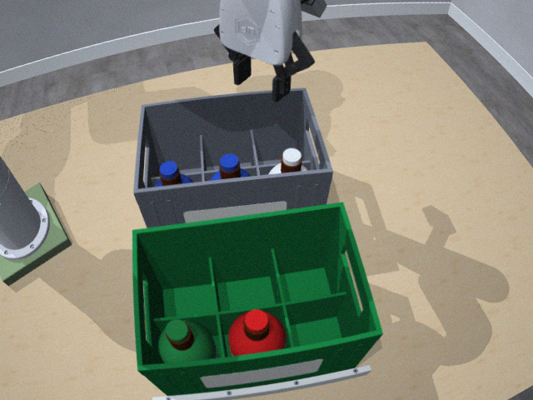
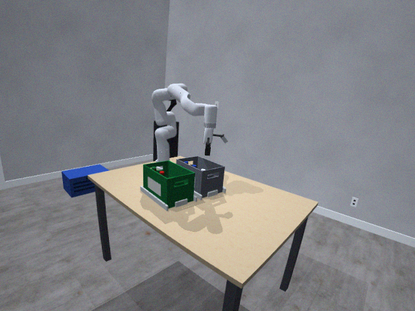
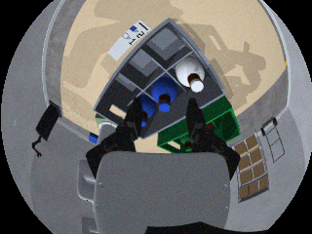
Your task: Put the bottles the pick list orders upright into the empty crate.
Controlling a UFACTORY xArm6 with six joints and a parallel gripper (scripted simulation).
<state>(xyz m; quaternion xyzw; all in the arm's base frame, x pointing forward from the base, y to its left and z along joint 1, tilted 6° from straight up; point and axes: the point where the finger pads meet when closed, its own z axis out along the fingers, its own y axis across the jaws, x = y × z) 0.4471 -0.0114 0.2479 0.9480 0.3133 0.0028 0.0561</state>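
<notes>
Tool was released, empty, above grey crate. Risk: low sideways retreat could have clipped its rim, toppling 1 white bottle.

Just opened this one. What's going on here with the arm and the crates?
The gripper holds nothing; it hangs open above the gray crate. Two blue bottles and a white bottle stand in that crate, in one row. The green crate beside it has a green bottle and a red bottle. The pick list seems to ask for one white and two blue, so the order looks filled.
</notes>
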